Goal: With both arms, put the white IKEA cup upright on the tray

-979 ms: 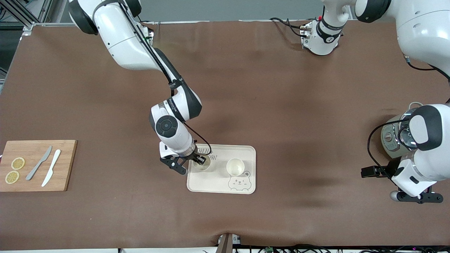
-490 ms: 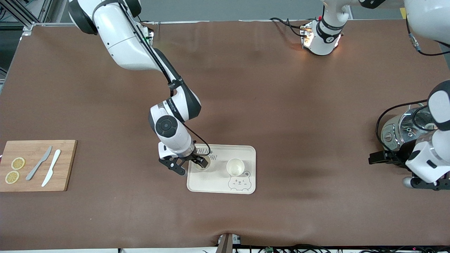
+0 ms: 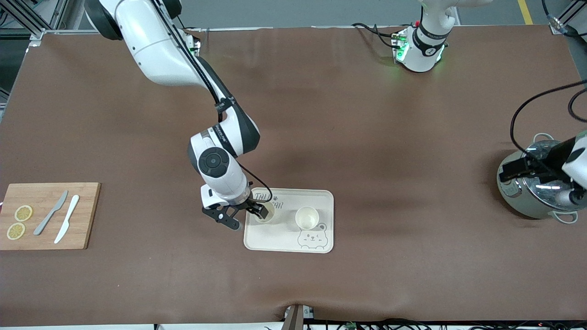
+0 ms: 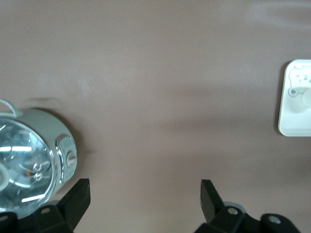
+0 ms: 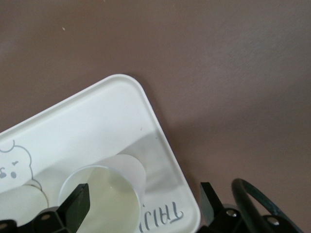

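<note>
The cream tray [image 3: 293, 244] with the bear face lies near the table's middle. Two white cups stand upright on it: one [image 3: 307, 217] by the bear, one [image 3: 268, 215] toward the right arm's end. My right gripper [image 3: 247, 216] is open just over that second cup, holding nothing. In the right wrist view its gripper [image 5: 144, 194] has one finger over the cup's mouth [image 5: 104, 194] and one past the tray's rim [image 5: 160, 136]. My left gripper [image 4: 145, 187] is open and empty, up in the air by the pot; the tray [image 4: 294, 116] shows at the edge.
A steel pot with a glass lid [image 3: 532, 199] stands at the left arm's end, also in the left wrist view [image 4: 29, 160]. A wooden cutting board [image 3: 50, 238] with two knives and lemon slices lies at the right arm's end.
The left arm has risen and swung from beside the pot to over it. The right gripper has lifted slightly off the cup, which stays upright on the tray.
</note>
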Tool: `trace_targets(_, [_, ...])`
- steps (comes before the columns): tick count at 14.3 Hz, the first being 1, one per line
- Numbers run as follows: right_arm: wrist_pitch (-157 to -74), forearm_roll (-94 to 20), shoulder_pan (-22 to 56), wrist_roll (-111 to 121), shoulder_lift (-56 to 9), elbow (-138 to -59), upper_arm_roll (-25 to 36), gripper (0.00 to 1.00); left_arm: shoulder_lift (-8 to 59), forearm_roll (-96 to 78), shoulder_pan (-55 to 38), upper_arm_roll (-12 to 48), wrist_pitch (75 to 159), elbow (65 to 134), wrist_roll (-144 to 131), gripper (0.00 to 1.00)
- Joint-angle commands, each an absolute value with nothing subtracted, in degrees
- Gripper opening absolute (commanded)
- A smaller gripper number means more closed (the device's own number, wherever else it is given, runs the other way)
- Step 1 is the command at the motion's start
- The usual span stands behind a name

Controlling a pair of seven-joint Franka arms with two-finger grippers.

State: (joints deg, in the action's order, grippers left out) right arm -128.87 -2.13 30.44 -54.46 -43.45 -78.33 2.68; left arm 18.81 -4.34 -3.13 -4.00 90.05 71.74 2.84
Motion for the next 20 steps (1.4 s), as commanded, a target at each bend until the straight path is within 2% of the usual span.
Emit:
trace_targets(1, [-122.28, -1.32, 28.31, -50.55, -38.16, -79.19, 2.29, 1.00, 10.57, -2.90, -3.96, -3.96, 90.79, 80.67, 1.67, 1.00])
trace_targets(4, [-113.32, -1.49, 25.50, -44.58, -32.80, -79.19, 2.20, 1.00, 4.94, -2.81, -3.87, -3.78, 90.79, 85.59, 1.76, 1.00])
trace_targets(8, [-105.83, -2.02, 21.72, -36.23, -27.26, -79.10, 2.20, 1.00, -0.87, -2.11, -3.87, -3.60, 91.41, 90.87, 1.85, 1.00])
trace_targets(14, [-96.52, -2.02, 12.76, -19.19, -20.22, -79.01, 2.29, 1.00, -2.72, 0.44, -3.52, -2.72, 94.12, 90.35, 1.93, 1.00])
trace_targets(20, [-91.41, -1.67, 1.95, -4.05, -15.21, -79.01, 2.29, 1.00, -1.32, 0.09, -3.69, -2.20, 95.01, 88.59, -0.08, 1.00])
